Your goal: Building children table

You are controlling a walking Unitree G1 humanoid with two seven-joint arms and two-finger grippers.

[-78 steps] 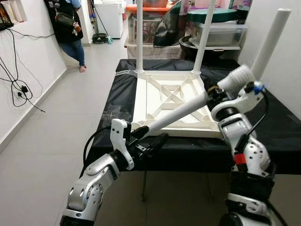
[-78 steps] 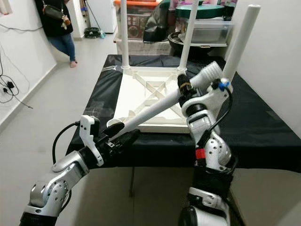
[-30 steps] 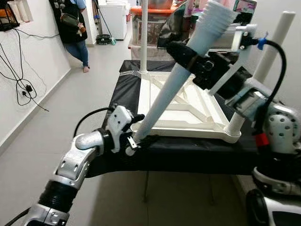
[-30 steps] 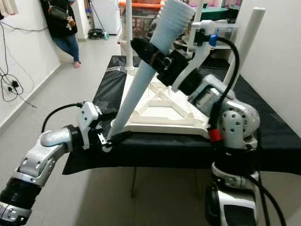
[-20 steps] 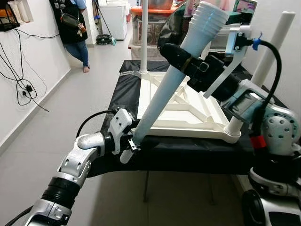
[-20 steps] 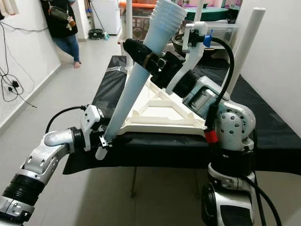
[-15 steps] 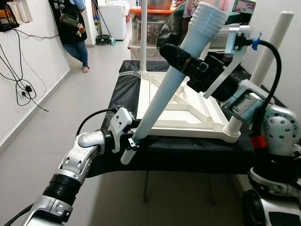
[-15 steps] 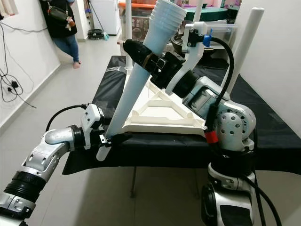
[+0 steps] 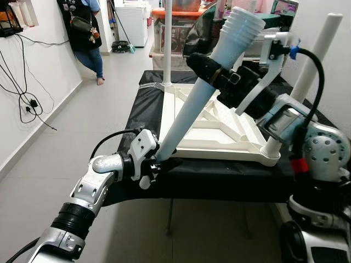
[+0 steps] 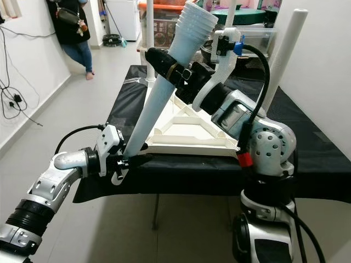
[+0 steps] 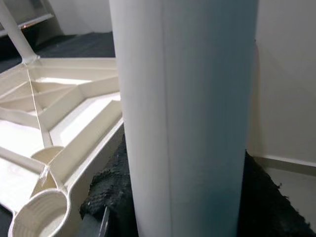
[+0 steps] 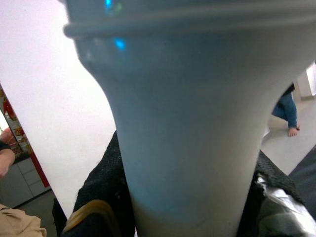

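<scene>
The loose white table leg (image 9: pixel 192 107) slants steeply over the near-left corner of the black worktop (image 9: pixel 323 148), ridged threaded end high and plain end low, gripped near its top by the right gripper (image 9: pixel 211 70) and at its foot by the left gripper (image 9: pixel 155 163), both clamped on it. The upturned white tabletop (image 9: pixel 205 129) lies on the worktop with three legs already standing, and its one empty socket (image 11: pixel 37 219) sits at that near-left corner, just beside the leg's low end. I'd say the threaded end points away from the socket, so the leg wants turning over, the left gripper being nearer the socket.
</scene>
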